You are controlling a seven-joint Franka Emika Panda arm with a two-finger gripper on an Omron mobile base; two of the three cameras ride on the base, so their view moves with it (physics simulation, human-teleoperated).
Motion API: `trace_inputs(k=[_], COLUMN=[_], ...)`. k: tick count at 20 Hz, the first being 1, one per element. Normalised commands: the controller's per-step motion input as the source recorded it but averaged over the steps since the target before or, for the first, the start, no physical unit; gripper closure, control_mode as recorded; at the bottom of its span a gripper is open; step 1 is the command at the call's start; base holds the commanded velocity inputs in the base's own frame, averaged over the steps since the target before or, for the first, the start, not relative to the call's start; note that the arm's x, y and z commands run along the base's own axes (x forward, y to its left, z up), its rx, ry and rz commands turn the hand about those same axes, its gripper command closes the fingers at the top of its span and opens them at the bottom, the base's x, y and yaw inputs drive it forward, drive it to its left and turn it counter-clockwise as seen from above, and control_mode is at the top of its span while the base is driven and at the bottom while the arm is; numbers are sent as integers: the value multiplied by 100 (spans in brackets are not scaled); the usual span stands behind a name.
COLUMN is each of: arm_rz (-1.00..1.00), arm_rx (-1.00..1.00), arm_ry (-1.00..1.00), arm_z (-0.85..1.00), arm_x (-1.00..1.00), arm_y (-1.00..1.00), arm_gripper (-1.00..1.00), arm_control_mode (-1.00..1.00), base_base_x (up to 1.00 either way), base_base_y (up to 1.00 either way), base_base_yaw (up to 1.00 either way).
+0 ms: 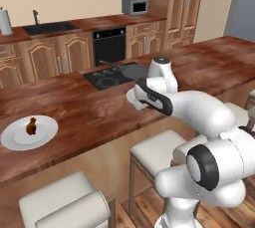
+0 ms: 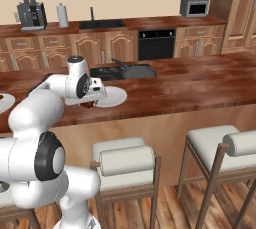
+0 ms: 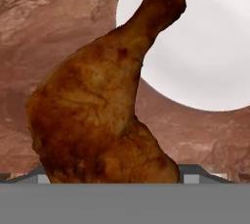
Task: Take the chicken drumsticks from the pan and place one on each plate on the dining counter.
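The claw (image 2: 92,104) is pinching a chicken leg (image 3: 105,115), which looks very big in the middle of the hand view, with its fat end down by the claw tips and its thin bone end pointing to the upper right. That bone end pokes over the edge of a white plate (image 3: 205,56) in the upper right of the hand view, but most of the leg hangs over the bare brown wood of the dining counter (image 3: 58,17). In the right base view the hand sits low at the left, just beside the near edge of that same plate (image 2: 112,95). To do this step well, I think the arm should slide the leg farther over the plate until the fat end is above the white part too, go down gently, and only then let go, so the leg does not roll off onto the wood. Now the count. There are two chicken legs: this one, and another chicken leg (image 1: 31,126) lying on the far plate (image 1: 15,137) at the lower left of the left base view. There are two plates. There is one pan (image 2: 139,72), dark and round, on the stove (image 1: 105,78) behind the counter, and it looks empty.
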Motion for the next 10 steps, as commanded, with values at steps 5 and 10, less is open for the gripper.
trace_inputs(k=[5, 10], arm_rz=[0, 0], arm_rx=[16, 4], arm_ry=[26, 15], arm_z=[7, -2], arm_x=[83, 82], arm_y=[-25, -30], arm_gripper=[100, 100], arm_control_mode=[-100, -100], base_base_x=[0, 0], base_base_y=[0, 0], base_base_yaw=[0, 0])
